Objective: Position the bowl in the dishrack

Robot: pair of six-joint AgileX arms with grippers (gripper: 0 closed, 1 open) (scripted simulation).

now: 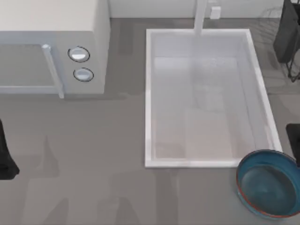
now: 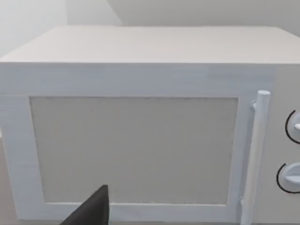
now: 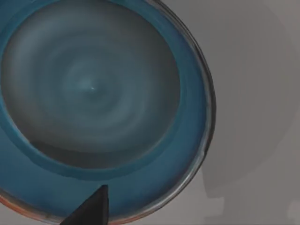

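Note:
The teal-blue bowl [image 1: 268, 183] with a thin reddish rim stands upright on the grey counter, just off the sink's near right corner. In the right wrist view the bowl [image 3: 93, 93] lies directly below the camera, with a dark part of my right gripper [image 3: 91, 210] over its near rim. A black piece of my right arm [image 1: 294, 140] shows at the right edge, above the bowl. The dishrack [image 1: 273, 19], thin wires seen in part, is at the far right corner beyond the sink. My left arm [image 1: 5, 157] is parked at the left edge.
A large white sink basin [image 1: 149, 93] with a faucet [image 1: 200, 16] takes up the centre right. A white microwave [image 1: 51, 47] stands at the far left; the left wrist view faces its door [image 2: 133, 150] and handle [image 2: 257, 154]. Bare grey counter spreads across the front.

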